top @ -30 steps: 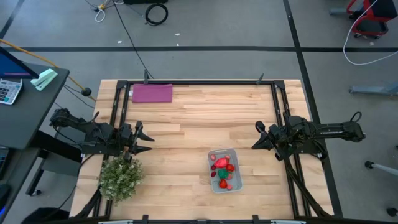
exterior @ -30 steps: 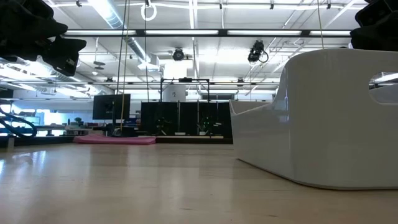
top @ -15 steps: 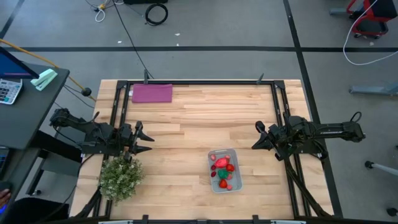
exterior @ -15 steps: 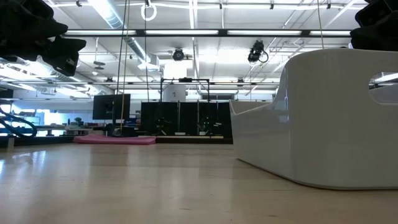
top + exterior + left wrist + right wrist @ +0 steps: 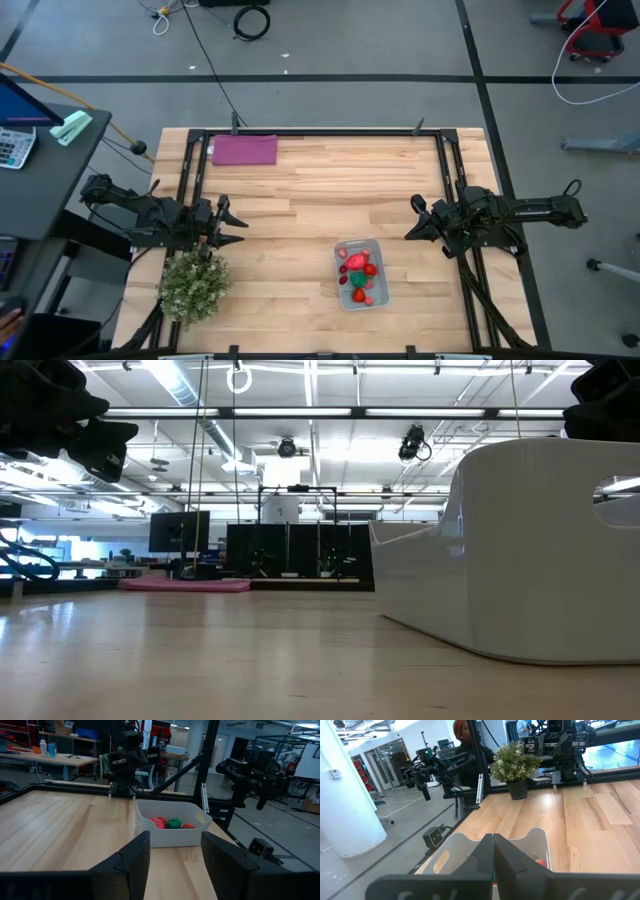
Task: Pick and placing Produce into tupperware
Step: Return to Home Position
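My left gripper [image 5: 228, 222] sits at the left-centre of the overhead frame with its jaws spread. In its own wrist view there is a clear gap between the two dark, blunt fingers [image 5: 131, 860], and the tupperware [image 5: 172, 837] shows through that gap. My right gripper [image 5: 415, 220] mirrors it at the right-centre, fingers pressed together so that only a thin seam shows, and it grips nothing. Both claws hover near the side rails, pointing inward, well apart from each other.

The tupperware lies in the lower centre of the overhead frame, slightly skewed, nearer the right claw than the left. It is a shallow, pale, smooth-walled plastic box with rounded corners and a cut-out handle in an end wall. The produce [image 5: 359, 274] sits inside it: small glossy red and pink lumps with one green piece [image 5: 173, 823] among them.

A bushy pale-green plant [image 5: 194, 284] stands at the lower left, just below my left claw, so that side is tight. A flat purple rectangle [image 5: 244, 150] lies at the upper left, beside the black frame rail [image 5: 330, 133] that borders the table [image 5: 320, 190].

The tabletop is light wooden planking with visible grain. Its middle and upper-right stretches lie open between the arms. In the low view the box wall fills the right side of the frame.
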Robot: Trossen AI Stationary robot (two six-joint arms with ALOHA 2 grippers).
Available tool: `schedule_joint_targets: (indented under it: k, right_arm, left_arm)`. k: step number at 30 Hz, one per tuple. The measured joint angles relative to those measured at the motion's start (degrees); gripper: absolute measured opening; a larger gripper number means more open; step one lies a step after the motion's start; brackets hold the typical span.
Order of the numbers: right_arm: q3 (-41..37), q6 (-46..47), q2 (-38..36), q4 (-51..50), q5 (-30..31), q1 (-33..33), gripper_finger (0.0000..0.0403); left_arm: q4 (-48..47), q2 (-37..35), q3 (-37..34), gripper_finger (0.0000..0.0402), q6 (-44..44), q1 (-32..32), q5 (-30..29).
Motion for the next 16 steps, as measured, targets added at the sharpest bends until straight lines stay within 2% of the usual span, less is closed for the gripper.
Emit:
schedule_joint_targets:
  k: [16]
  right_arm:
    - [0.0,0.0,0.0,0.0,0.0,0.0,0.0007]
  left_arm:
    - [0.0,0.0,0.0,0.0181,0.0,0.0,0.0]
